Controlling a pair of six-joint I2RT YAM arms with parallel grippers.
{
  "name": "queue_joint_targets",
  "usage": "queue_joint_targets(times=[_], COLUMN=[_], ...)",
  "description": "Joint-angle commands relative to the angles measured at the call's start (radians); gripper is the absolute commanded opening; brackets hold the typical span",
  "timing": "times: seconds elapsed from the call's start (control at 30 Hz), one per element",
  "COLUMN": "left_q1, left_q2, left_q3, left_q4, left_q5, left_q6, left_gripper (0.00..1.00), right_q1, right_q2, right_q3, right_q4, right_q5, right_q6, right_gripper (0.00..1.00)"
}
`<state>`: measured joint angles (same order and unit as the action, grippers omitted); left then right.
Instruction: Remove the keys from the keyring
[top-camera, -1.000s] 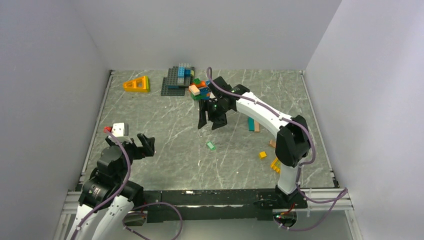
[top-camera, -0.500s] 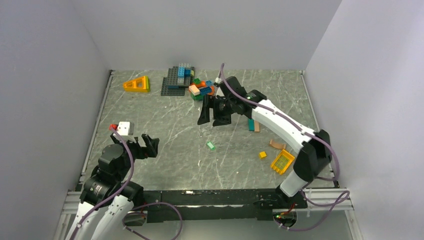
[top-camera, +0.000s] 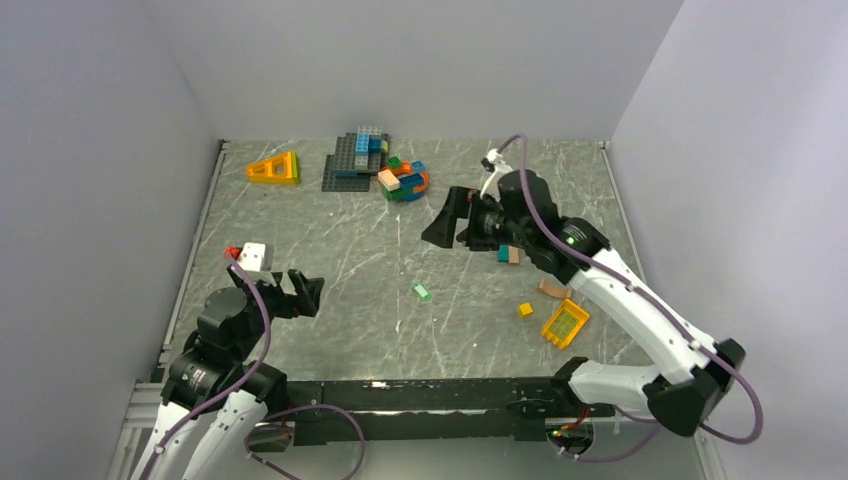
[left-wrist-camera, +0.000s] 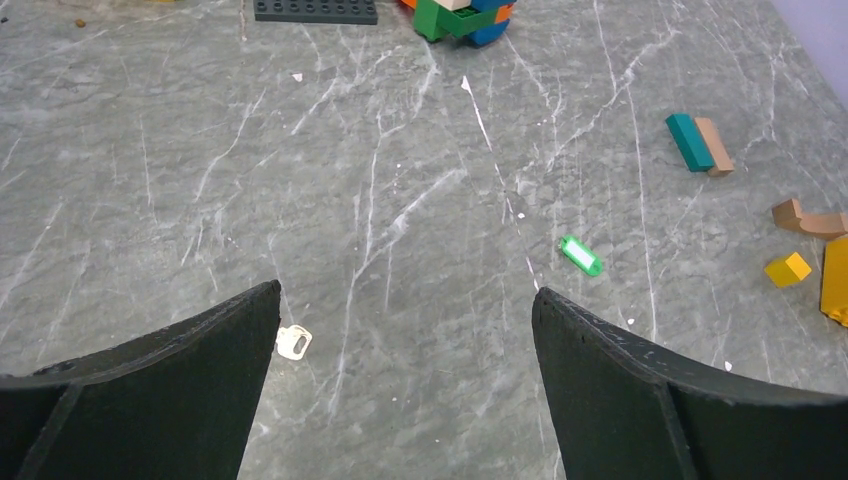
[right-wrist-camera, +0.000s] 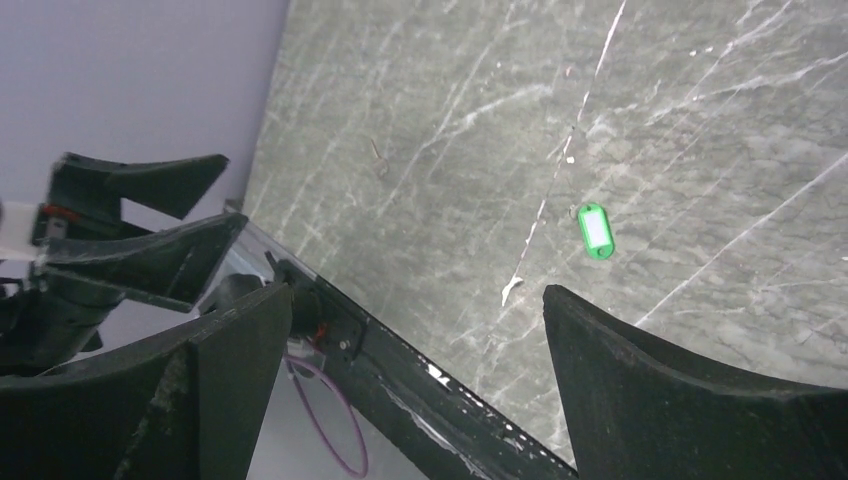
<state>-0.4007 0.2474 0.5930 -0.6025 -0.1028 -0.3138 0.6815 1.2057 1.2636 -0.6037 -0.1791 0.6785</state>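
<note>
Right arm has swung away from the pile of toy bricks (top-camera: 402, 180) at the back and over toward its own side since a second ago, and the right hand (top-camera: 452, 222) has gone from partly closed to fully spread, with nothing between its fingers. It now hangs above the bench (top-camera: 340, 240), tilted down toward the middle. Left hand (top-camera: 300, 293) hasn't really budged: spread wide, empty, parked near the front left edge. As for the task's stuff, the only obvious piece is a green key tag (top-camera: 422, 291) lying flat mid-bench, well apart from both hands. There's also a small pale bit (left-wrist-camera: 293, 342) on the bench just beside the left hand's finger, but I can't tell whether it's a key. No ring that I can make out. My read: nothing is being gripped, so either the separating is done or it's about to go for a fresh pickup.
</note>
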Motion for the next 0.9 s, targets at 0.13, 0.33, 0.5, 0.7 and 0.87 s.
queue_joint_targets(times=[0.13,0.33,0.5,0.7,0.87], left_q1=[-0.004,-0.004,-0.004,-0.004,-0.004], left_q2=[0.026,0.024,0.029,0.022,-0.037], left_q3=[-0.004,-0.006,-0.004,-0.017,-0.045], left_q4=[0.052,0.052,0.043,0.062,0.086], left_q5=[0.038,0.029,-0.014,-0.037,-0.117], left_q6=[0.024,0.024,0.020,-0.016,-0.046], left_gripper=[0.99,0.99,0.99,0.99,0.99], right_q1=[0.000,-0.001,-0.001,-0.001,0.000], right_q2=[-0.263,-0.375,-0.420,-0.493,-0.511], right_q3=[-0.212,-0.324,-0.323,-0.346,-0.302], right_q4=[0.249,0.300,0.276,0.251,0.153], right_q5=[0.108,0.174,0.112,-0.087,-0.183], right_q6=[0.127,0.186,0.144,0.057,-0.009], right_gripper=[1.00,1.00,1.00,1.00,1.00])
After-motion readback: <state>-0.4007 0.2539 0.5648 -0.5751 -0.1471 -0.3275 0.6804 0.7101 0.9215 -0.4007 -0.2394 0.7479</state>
